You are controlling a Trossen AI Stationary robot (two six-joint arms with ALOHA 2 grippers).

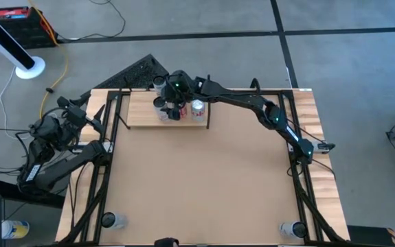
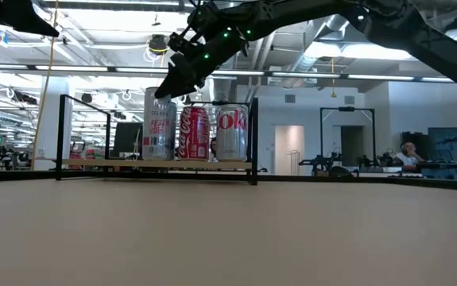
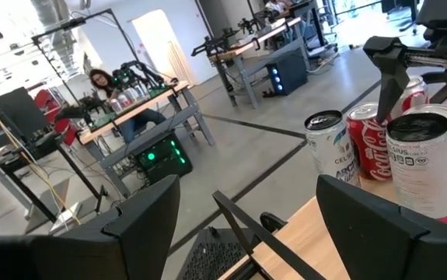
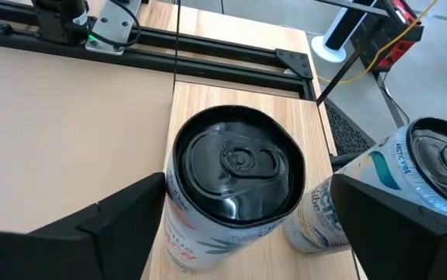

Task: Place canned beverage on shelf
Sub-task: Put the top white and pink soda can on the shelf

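The shelf (image 1: 142,116), a pale wood plank with a black end piece, lies at the table's far middle. A tall silver can with a black top (image 4: 235,175) stands upright on it, beside a red cola can (image 2: 194,133) and a silver diet cola can (image 2: 231,133). My right gripper (image 4: 248,183) reaches in from the table's right and slants down over the tall can (image 2: 158,123). It is open, one finger on either side of the can's top. My left gripper (image 3: 246,225) waits open beyond the table's left edge (image 1: 80,113).
A further silver can (image 4: 417,171) stands just on the far side of the tall one. Single cans stand at the table's near left (image 1: 111,220) and near right (image 1: 293,229) corners. Black frame rails (image 1: 108,158) run along both sides of the table.
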